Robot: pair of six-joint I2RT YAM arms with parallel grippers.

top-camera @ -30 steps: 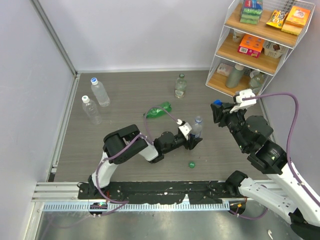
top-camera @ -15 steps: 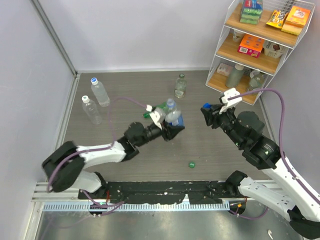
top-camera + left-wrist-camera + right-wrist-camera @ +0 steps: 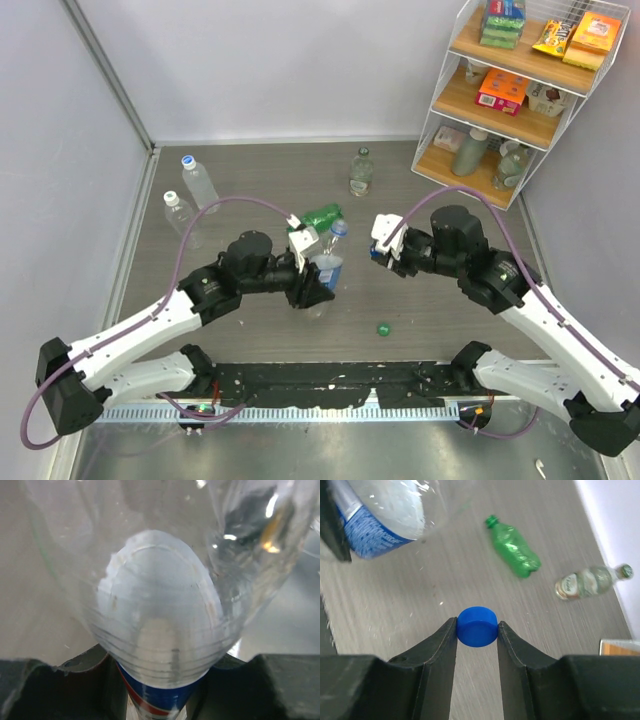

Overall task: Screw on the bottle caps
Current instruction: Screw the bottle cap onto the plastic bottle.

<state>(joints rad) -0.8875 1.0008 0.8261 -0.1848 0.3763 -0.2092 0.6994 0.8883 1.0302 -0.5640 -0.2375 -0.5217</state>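
My left gripper (image 3: pixel 316 282) is shut on the cola bottle (image 3: pixel 328 258), a clear bottle with a blue label, held off the floor with its open neck tilted up and to the right. In the left wrist view the cola bottle (image 3: pixel 160 605) fills the frame between my black fingers (image 3: pixel 50 690). My right gripper (image 3: pixel 384 250) is shut on the blue cap (image 3: pixel 477 625), a short way right of the bottle's neck. The green bottle (image 3: pixel 322 216) lies on its side just behind. A green cap (image 3: pixel 383 327) lies on the floor in front.
Two clear capped bottles (image 3: pixel 200 183) (image 3: pixel 183 220) stand at the left. A clear bottle with a dark cap (image 3: pixel 361 172) stands at the back. A wire shelf (image 3: pixel 520 100) with snacks fills the back right corner. Grey walls close the left and back.
My left gripper closed on the cola bottle and carried it left and up off the floor. The right gripper moved left with the blue cap toward the bottle's neck.
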